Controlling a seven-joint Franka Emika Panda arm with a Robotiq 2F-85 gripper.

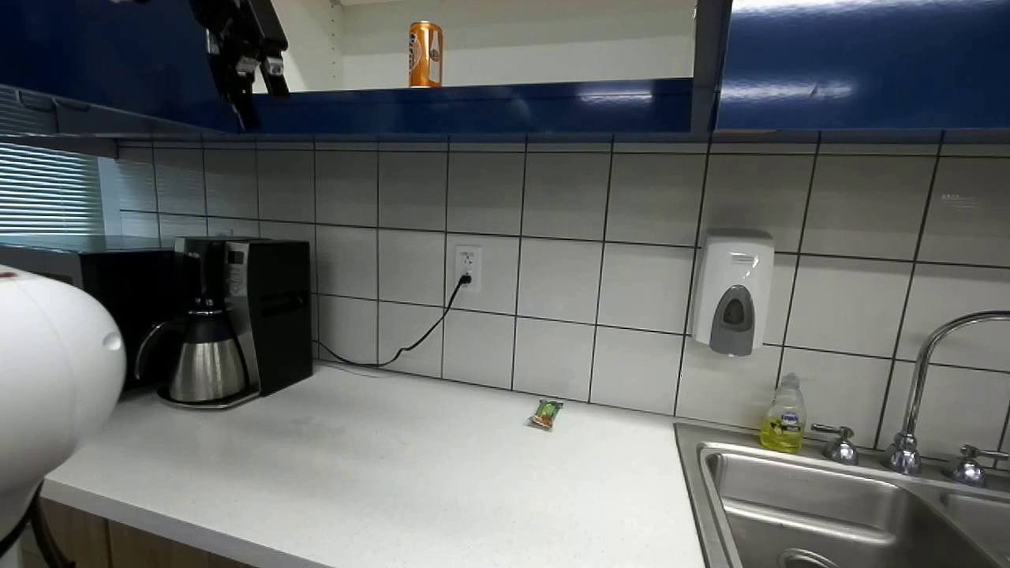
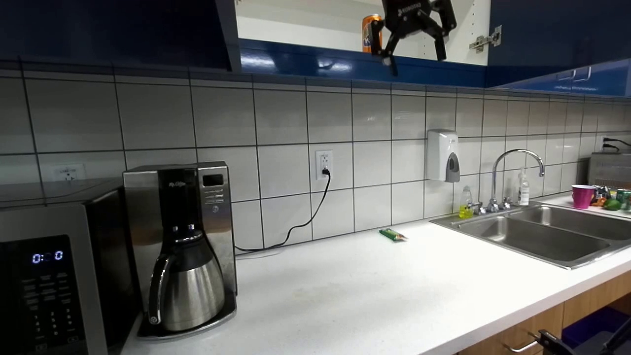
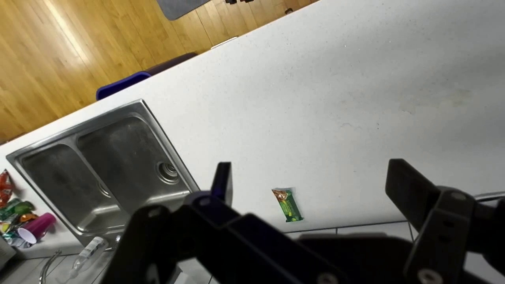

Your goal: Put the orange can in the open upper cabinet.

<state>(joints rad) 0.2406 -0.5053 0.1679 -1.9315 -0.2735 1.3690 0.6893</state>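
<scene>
The orange can (image 1: 426, 55) stands upright inside the open upper cabinet (image 1: 473, 109), near its front edge. In an exterior view the can (image 2: 366, 39) is partly covered by a gripper finger, and the cabinet's blue lower edge (image 2: 315, 60) runs below it. My gripper (image 1: 264, 99) hangs in front of the cabinet, apart from the can, with its fingers pointing down. In an exterior view the gripper (image 2: 416, 61) has its fingers spread and empty. In the wrist view the gripper (image 3: 309, 173) is wide open over the counter, and the can is out of view.
A small green packet (image 3: 288, 205) lies on the white counter (image 1: 379, 473) below. A coffee maker (image 2: 182, 246) and a microwave (image 2: 54, 276) stand at one end. A soap dispenser (image 1: 734, 292) is on the tiled wall by the sink (image 1: 690, 473). Blue cabinet doors (image 2: 557, 39) flank the opening.
</scene>
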